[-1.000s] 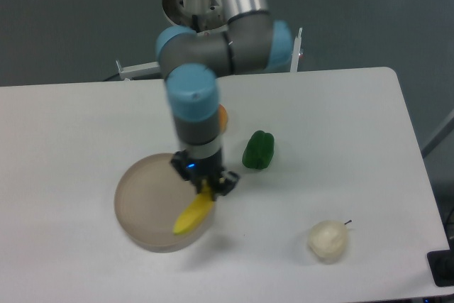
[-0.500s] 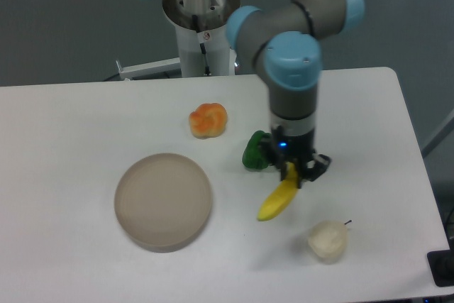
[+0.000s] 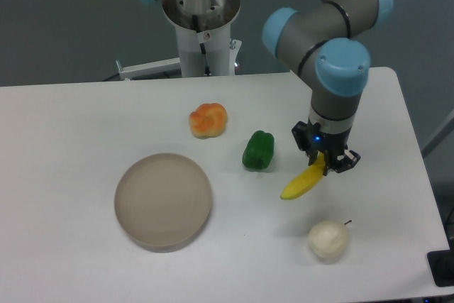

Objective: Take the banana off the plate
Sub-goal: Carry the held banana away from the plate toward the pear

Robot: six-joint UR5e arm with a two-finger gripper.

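My gripper point(image 3: 325, 163) is shut on the upper end of the yellow banana point(image 3: 301, 183). The banana hangs tilted down to the left above the white table, right of the middle. The beige-tan round plate point(image 3: 163, 200) sits at the front left with nothing on it, far to the left of the gripper.
A green pepper point(image 3: 258, 150) lies just left of the banana. An orange, lobed fruit point(image 3: 208, 120) lies further back left. A pale, round fruit with a stem point(image 3: 328, 239) lies below the gripper near the front edge. The robot base point(image 3: 202, 26) stands at the back.
My gripper has carried the banana off the plate and to the right, past the green pepper. The plate stays where it was.
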